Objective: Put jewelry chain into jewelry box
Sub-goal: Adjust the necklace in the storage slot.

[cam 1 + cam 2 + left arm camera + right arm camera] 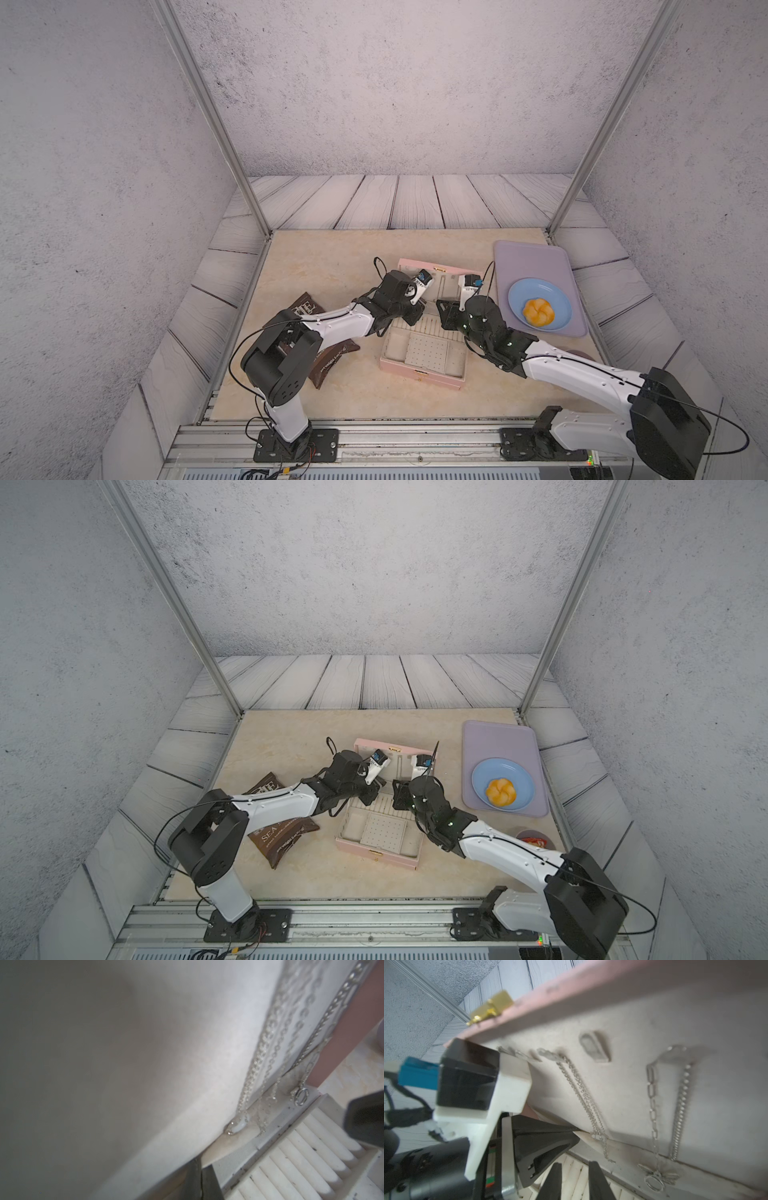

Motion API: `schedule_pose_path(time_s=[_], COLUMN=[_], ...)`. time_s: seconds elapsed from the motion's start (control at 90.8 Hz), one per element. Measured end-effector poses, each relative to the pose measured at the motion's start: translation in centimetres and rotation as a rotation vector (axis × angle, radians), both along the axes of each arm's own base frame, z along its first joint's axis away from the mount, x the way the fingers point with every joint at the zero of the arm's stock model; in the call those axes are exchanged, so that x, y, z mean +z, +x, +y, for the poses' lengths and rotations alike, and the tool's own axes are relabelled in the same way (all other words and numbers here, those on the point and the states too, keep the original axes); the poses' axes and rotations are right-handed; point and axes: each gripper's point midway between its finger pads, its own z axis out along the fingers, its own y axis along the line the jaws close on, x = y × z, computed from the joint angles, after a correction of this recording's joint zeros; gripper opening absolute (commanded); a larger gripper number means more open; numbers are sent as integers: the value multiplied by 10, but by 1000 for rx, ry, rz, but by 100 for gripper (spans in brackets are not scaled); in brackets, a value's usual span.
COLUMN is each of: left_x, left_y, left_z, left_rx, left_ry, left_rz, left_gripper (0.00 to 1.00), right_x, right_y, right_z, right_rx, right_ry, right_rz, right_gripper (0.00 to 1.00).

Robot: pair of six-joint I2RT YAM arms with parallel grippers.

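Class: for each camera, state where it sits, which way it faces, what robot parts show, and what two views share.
Top views: high above the arm bases, facing down over the table; left arm, right arm, open box.
Left wrist: on left arm, close against the lid, facing hanging chains; three dark fingertips, one of them the right gripper's.
Right wrist: on right arm, facing the lid; right gripper open, left gripper shut.
Shared: both wrist views show chains, ring rolls.

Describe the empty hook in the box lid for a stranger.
Find the pink jewelry box, open on the table, and look inside its raised cream-lined lid. The empty hook sits between hooks carrying silver chains; it carries none.
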Motion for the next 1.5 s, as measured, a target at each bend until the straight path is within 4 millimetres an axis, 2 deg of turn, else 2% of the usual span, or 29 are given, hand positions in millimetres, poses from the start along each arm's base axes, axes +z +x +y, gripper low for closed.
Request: schedule_pose_path(time_s=[0.165,0.253,1.024,1.222,1.497], left_x=[0,0,0,0,1], left_y=[0,0,-2,-3,-3], left_z=[0,0,1,1,1], left_rx=[1,1,-3,-4,-3], left_ry=[-2,-2,-5,-6,-8], left_rz=[2,2,4,3,4], left_gripper=[0,0,0,0,0], right_x=[-19,-22,-29,-27,-23], right_y=[9,13,29,33,40], right_z=[6,8,5,5,4], right_rx=[-19,-26,-93,-113,-139], right_ry=[-22,-29,-94,-104,-125], right_rz=[42,50,10,1,-13], right_gripper=[24,24,22,28,28])
